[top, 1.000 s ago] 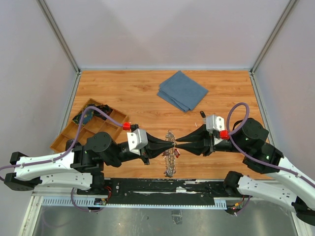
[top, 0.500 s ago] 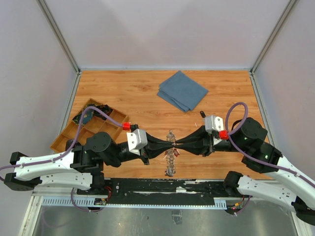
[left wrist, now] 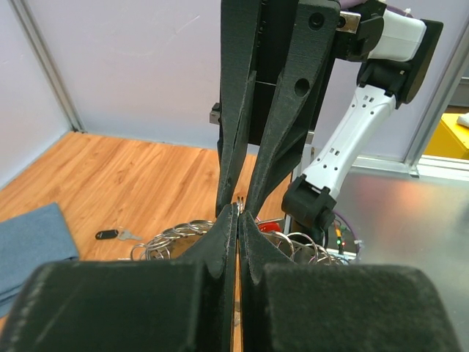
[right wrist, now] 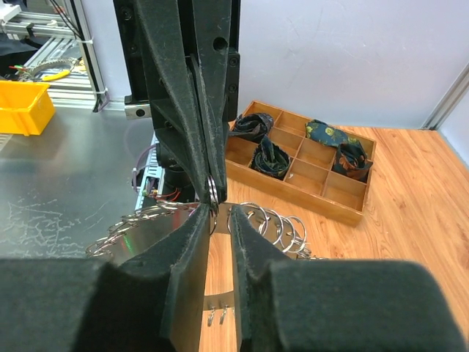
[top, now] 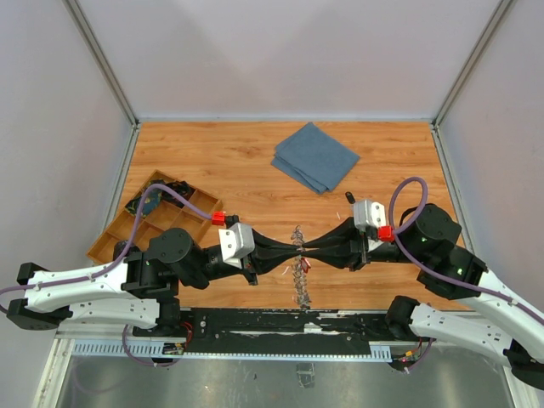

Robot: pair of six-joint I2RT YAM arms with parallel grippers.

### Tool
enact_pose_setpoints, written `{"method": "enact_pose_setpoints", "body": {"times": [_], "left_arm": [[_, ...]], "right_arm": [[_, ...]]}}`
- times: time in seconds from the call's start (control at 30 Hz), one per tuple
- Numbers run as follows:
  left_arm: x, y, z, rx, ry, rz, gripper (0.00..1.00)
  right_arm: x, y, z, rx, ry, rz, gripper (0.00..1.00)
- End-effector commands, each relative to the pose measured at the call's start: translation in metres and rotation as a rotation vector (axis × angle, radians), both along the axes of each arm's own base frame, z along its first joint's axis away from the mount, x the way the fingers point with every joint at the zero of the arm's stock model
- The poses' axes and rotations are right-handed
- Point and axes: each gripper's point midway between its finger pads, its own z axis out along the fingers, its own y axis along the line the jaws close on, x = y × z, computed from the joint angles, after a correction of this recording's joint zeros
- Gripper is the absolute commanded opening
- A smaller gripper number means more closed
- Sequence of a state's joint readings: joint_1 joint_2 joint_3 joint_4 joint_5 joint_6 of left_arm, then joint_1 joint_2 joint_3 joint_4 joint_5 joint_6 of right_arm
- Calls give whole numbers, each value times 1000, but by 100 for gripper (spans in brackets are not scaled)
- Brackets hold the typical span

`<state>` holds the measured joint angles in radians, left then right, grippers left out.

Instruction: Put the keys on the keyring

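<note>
Left gripper [top: 297,248] clamped on keyring [top: 300,277] loop. Right gripper [top: 305,250] directly opposite, tip-to-tip, jaws barely parted, grasp unclear.

Left hand [top: 295,247] and right hand [top: 308,250] are tip to tip at the near middle of the tabletop [top: 221,161], each barring the other head-on. The keyring [top: 299,276] sits under the tips, trailing toward six o'clock. The wooden tray [top: 153,223] blocks nine. Twelve is bare boards up to the folded blue cloth [top: 315,156]. A black-tagged key [top: 349,197] lies between one and two.
</note>
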<state>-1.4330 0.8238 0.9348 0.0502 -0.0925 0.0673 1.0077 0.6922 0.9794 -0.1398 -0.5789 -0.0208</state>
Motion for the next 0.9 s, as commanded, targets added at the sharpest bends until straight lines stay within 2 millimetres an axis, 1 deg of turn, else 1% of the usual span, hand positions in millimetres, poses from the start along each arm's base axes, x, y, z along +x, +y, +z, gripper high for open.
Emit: {"method": "enact_pose_setpoints", "body": {"times": [0.0,0.2,0.3,0.37,0.43,0.5,0.63,0.73,0.8,0.87], "left_arm": [[-5,7,41,-127,-25,-14,0],[-4,7,42,-128,-26,-11,0],[-4,8,41,-127,-26,-9,0],[-3,7,40,-124,-25,-8,1],[-4,7,39,-121,-22,-10,5],[-5,7,39,-118,-20,-16,13],[-8,7,36,-105,-13,-34,23],[-8,7,31,-89,-3,-33,27],[-6,7,27,-82,4,-22,29],[-3,8,23,-76,13,-4,30]], "right_arm": [[-3,1,-8,-18,-1,25,17],[-4,1,-9,-34,-2,35,1],[-3,1,-8,-60,-3,28,0],[-2,-4,-5,-99,-11,18,0],[-2,-8,-2,-148,-24,12,0],[-1,-14,-3,-218,-37,8,0],[4,-29,-13,-403,-34,-18,0],[3,-37,-13,-513,7,-17,0],[4,-41,-12,-588,37,-24,0],[7,-46,-14,-676,48,-39,0]]}}
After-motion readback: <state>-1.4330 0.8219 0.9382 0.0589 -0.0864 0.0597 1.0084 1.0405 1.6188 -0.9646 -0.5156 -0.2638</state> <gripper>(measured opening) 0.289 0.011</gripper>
